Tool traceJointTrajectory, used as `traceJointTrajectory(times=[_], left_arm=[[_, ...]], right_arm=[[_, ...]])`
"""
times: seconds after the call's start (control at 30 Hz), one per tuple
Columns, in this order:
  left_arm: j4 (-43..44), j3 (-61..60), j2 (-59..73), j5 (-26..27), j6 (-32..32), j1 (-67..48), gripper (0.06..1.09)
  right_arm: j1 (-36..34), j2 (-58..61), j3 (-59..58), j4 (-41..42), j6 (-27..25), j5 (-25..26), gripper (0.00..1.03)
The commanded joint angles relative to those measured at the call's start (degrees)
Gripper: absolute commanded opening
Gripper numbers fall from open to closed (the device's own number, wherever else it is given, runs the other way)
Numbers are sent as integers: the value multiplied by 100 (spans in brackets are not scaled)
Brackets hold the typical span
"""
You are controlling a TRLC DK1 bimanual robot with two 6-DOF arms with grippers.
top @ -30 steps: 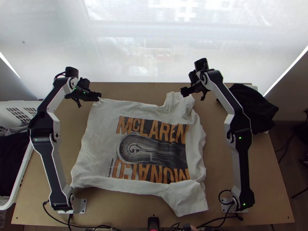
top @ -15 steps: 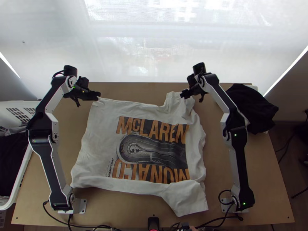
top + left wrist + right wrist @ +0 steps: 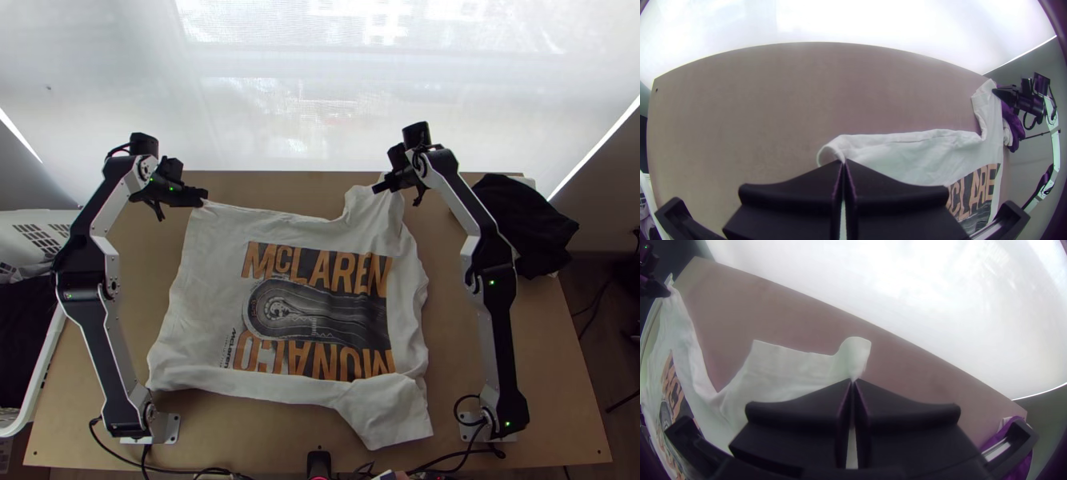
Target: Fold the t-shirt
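Top view, and the t-shirt [image 3: 210, 272] is lying spread across the middle of the table [image 3: 272, 448], its big print [image 3: 316, 312] facing up and its body rumpling a little. The left gripper [image 3: 205, 198] is pinching the far left corner, its jaws closing tight on a small gather of cloth. Over on the right, the right gripper [image 3: 376, 189] is gripping the far sleeve [image 3: 370, 205] near its outer end, and its jaws, too, are pressing together on fabric. So both ends of the far side are being held, and what a position that is!

Now the score: the spreading is looking mostly done, but no main fold is showing. The near sleeve [image 3: 390, 408] is sticking out toward the near right, and the right side is lying wavy. Along the near side a crease is running, though whether the cloth is turning under there I cannot tell.

Everything big is waiting, by my reckoning: the first fold, probably bringing that far side over toward the near one, then the sleeves tucking in, then folding down to a compact bundle. The two grippers are needing to travel together here; if one is lagging, the body could be twisting or the sleeve slipping free.
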Motion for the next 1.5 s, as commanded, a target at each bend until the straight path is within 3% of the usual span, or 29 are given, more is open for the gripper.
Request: traceJointTrajectory(times=[0.0,0.5,0.77,1.27,1.47], left_arm=[[11,6,-218,1,-6,41,9],[328,-73,-771,150,3,533,9],[433,323,-341,142,100,621,9],[1576,375,160,150,-437,613,9],[2050,-231,-402,142,-656,613,9]], right_arm=[[73,-321,15,240,133,10,3],[248,-1279,-398,144,300,10,3],[160,-1060,-81,258,186,19,3],[204,-471,-55,961,204,195,3],[257,-664,-468,1198,274,362,3]])
